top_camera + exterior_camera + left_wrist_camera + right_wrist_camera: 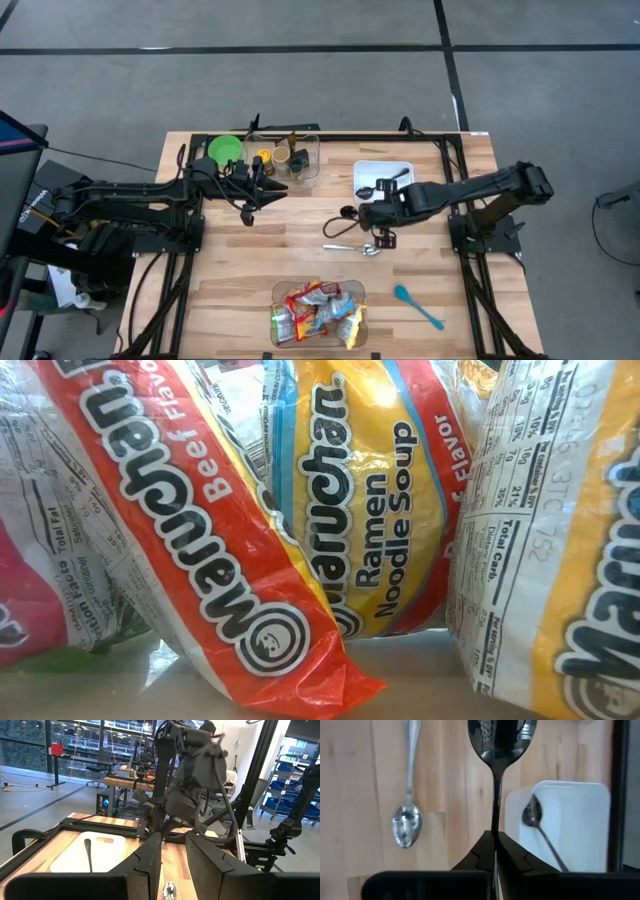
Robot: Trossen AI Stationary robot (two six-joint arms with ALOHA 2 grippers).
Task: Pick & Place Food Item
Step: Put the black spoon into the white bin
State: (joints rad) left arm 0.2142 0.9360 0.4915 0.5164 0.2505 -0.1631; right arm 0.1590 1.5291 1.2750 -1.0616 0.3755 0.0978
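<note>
Right hand clenched on the thin handle of a black spoon, bowl pointing left, over the table just on the near side of the white tray. Gripped low on the handle, probably to leave the bowl free for setting down beside the other dark spoon lying in that tray. Silver spoon flat on the wood, near and left of the tray, untouched. Left hand waiting toward the far left, fingers slightly apart, holding nothing, well out of the way. Noodle packets heaped in the clear bin at the near edge, well apart from both hands. By the look of it, no food picked up yet.
</note>
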